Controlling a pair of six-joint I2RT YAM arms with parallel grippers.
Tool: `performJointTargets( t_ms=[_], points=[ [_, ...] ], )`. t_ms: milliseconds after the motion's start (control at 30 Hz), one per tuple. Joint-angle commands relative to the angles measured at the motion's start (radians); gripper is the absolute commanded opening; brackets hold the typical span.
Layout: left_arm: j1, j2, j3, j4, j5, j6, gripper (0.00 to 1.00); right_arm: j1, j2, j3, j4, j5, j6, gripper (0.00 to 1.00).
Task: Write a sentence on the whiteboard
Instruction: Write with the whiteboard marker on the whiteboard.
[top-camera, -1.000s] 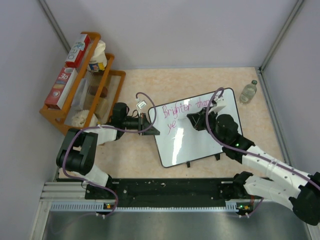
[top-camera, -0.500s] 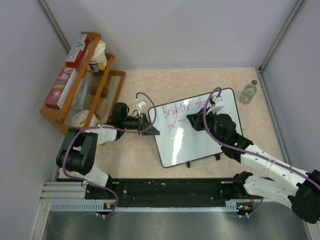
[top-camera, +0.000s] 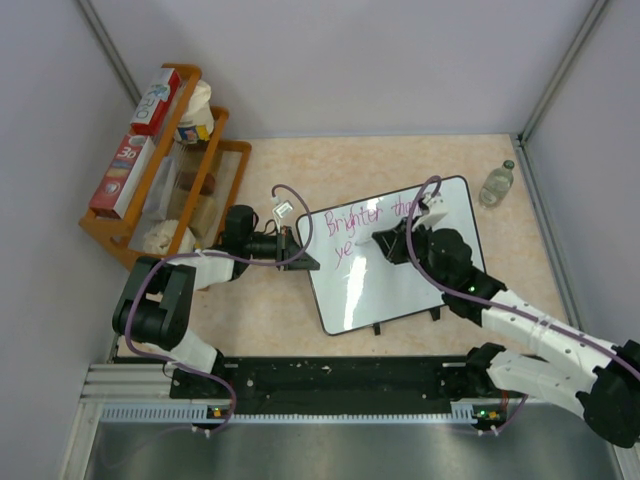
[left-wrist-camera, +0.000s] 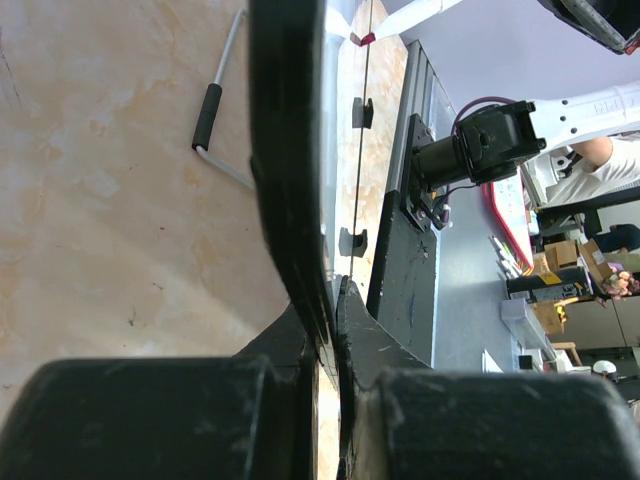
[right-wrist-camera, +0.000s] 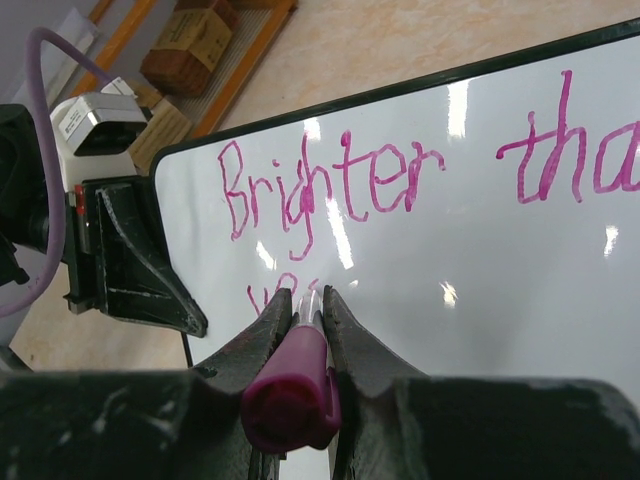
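Beige tabletop (top-camera: 330, 170) fills the middle of the overhead view, with the whiteboard (top-camera: 400, 285) sitting askew at its centre. The left gripper (top-camera: 298, 249) is clamped on the board's left edge, likely to steady it against writing pressure. The right gripper (right-wrist-camera: 306, 300) is closed around a pink marker (right-wrist-camera: 292, 385), tip at the board, where the sentence (right-wrist-camera: 378, 180) reads "Brighter tha…", with only a few letters of a second line beneath.

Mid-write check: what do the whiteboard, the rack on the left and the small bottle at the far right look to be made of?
Whiteboard: smooth, glossy white coated panel, going by the glare streaks on it; its thin black rim looks like plastic. Rack: orange-brown rails that look like wood, finish unclear. Bottle: clear, either glass or plastic, too small to tell.
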Motion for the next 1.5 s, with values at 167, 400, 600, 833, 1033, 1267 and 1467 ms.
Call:
performJointTargets(
  t_ms=[167,400,600,833,1033,1267,1467],
  points=[
    [-0.027,0.016,-0.033,-0.001,-0.087,0.194,0.00,-0.006,-0.054,-0.032,-0.044,0.034,-0.018,0.00],
    [-0.027,0.016,-0.033,-0.001,-0.087,0.194,0.00,-0.005,-0.053,-0.043,-0.031,0.006,-0.012,0.00],
    [-0.027,0.014,-0.033,-0.001,-0.087,0.194,0.00,-0.011,-0.033,-0.051,0.015,-0.032,-0.001,0.00],
    [-0.027,0.016,-0.031,-0.003,-0.086,0.195,0.00,-0.008,0.006,-0.029,0.056,-0.045,0.019,0.00],
    [-0.027,0.014,-0.031,-0.003,-0.087,0.195,0.00,-0.012,-0.016,-0.011,0.074,-0.034,0.048,0.00],
    [-0.027,0.014,-0.031,-0.001,-0.087,0.195,0.00,-0.046,-0.065,-0.003,0.074,-0.048,0.052,0.00],
    [-0.027,0.014,-0.033,-0.003,-0.087,0.195,0.00,-0.077,-0.059,-0.003,0.067,-0.062,0.048,0.00]
  ],
)
